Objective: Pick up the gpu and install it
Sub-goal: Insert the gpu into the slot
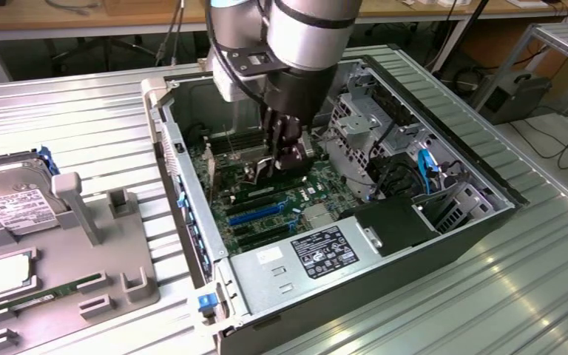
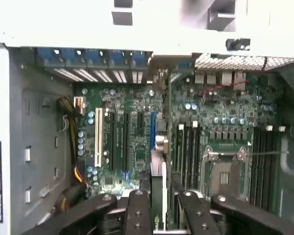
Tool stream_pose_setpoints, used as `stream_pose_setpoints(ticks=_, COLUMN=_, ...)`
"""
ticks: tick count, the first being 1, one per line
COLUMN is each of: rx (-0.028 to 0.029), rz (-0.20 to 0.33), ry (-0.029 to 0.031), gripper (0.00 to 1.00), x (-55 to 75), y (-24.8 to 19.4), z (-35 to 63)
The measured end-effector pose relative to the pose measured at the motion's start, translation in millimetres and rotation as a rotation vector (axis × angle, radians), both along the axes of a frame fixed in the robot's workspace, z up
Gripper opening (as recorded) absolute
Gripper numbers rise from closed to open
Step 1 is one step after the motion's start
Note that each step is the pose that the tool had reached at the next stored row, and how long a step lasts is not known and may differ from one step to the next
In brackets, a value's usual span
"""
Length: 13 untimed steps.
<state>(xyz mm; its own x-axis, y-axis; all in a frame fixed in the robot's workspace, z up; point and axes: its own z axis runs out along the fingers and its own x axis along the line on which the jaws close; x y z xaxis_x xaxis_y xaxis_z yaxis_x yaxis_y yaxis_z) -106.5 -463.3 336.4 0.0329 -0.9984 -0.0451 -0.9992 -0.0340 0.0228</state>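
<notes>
Wrist view: white slot (image 2: 98,139), then gripper (image 2: 160,200) pinched tight on gpu (image 2: 158,169), edge-on over motherboard (image 2: 137,98) middle by blue slot (image 2: 153,129), socket (image 2: 225,169) beyond; its near end hidden among fingers (image 2: 137,210); whether seated, hard to tell.

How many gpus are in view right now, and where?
1. The gpu stands edge-on between the fingers of the gripper, low over the motherboard inside the open case. The arm may hide another.
</notes>
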Motion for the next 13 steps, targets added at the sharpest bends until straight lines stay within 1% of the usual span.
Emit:
stream_pose_setpoints(ticks=1, rx=0.0000, rz=-0.008, ry=0.0001, gripper=0.26, x=-0.1, y=0.0, z=-17.0)
stream_pose_setpoints(ticks=2, rx=0.0000, rz=-0.053, ry=0.0000, gripper=0.26, x=-0.1, y=0.0, z=-25.7)
stream_pose_setpoints(ticks=5, rx=0.0000, rz=-0.054, ry=0.0000, gripper=0.26, x=-0.8, y=0.0, z=-31.3)
stream_pose_setpoints(ticks=13, rx=0.0002, rz=-0.035, ry=0.0000, gripper=0.26, x=-4.3, y=-0.1, z=-47.7)
